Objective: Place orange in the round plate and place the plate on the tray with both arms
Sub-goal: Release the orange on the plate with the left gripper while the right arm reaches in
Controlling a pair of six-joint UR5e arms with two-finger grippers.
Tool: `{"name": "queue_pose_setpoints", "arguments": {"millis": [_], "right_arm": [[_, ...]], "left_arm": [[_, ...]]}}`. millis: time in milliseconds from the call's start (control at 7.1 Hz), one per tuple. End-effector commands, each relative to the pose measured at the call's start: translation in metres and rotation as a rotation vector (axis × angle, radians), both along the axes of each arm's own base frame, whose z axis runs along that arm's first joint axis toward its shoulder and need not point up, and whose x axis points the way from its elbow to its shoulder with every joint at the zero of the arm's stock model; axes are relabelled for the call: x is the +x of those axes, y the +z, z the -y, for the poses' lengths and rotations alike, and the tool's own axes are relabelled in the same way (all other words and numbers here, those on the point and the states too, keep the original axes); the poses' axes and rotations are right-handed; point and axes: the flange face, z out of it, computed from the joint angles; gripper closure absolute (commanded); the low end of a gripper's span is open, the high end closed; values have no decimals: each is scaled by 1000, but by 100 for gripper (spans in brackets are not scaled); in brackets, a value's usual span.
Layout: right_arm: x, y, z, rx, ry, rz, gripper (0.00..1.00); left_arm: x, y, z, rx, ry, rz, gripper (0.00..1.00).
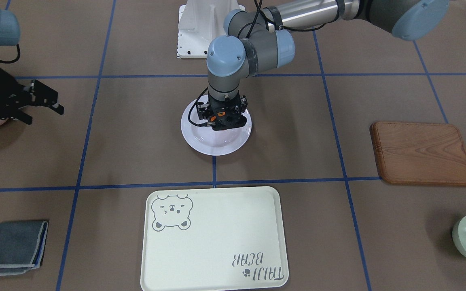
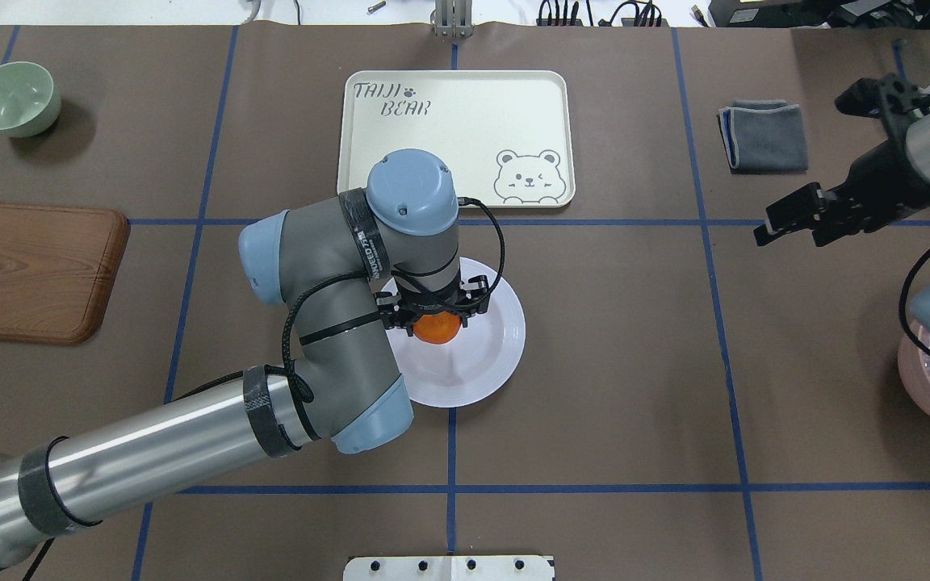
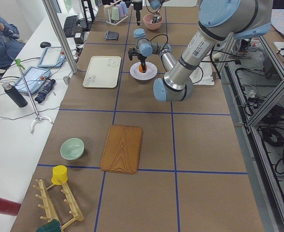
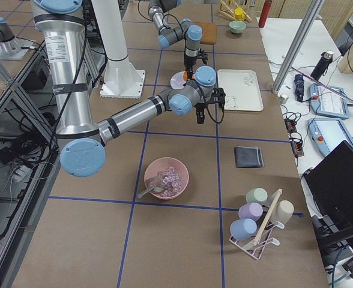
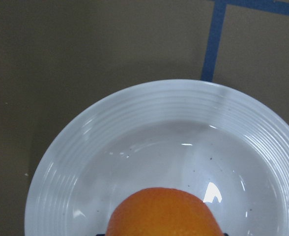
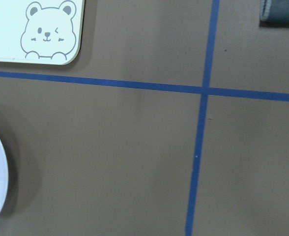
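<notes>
One brown table [image 2: 610, 363] gridded with blue tape carries a left arm [image 2: 150, 452] and a right arm [image 2: 929, 149], one cream tray [image 2: 465, 145] with a grey bear, one glossy white ridged round plate [image 2: 497, 347] and one small bright orange [image 2: 437, 328]. The left gripper [image 2: 434, 319] has its fingers clamped on the orange, the plate's hollow directly beneath them and the tray beyond. The right gripper [image 2: 792, 234] has its fingers apart, well aside from the plate.
</notes>
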Motion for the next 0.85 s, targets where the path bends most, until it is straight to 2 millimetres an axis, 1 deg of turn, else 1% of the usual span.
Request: {"name": "queue_pose_setpoints", "arguments": {"millis": [0, 141, 282, 423, 564, 705], "right_arm": [[-65, -30, -2, -34, 16, 48, 0], [-88, -43, -8, -43, 28, 46, 0], [-100, -49, -13, -42, 11, 52, 0], [-110, -54, -17, -50, 0, 56, 0], [-128, -60, -9, -66, -4, 56, 0], [-150, -66, -3, -79, -16, 54, 1]], "left_arm": [[16, 7, -5, 15, 6, -8, 100], [18, 8, -3, 17, 5, -12, 100], [19, 10, -3, 16, 6, -10, 100], [21, 6, -3, 18, 7, -14, 98], [25, 4, -4, 17, 10, -11, 46], [28, 4, -5, 18, 14, -8, 3]]}}
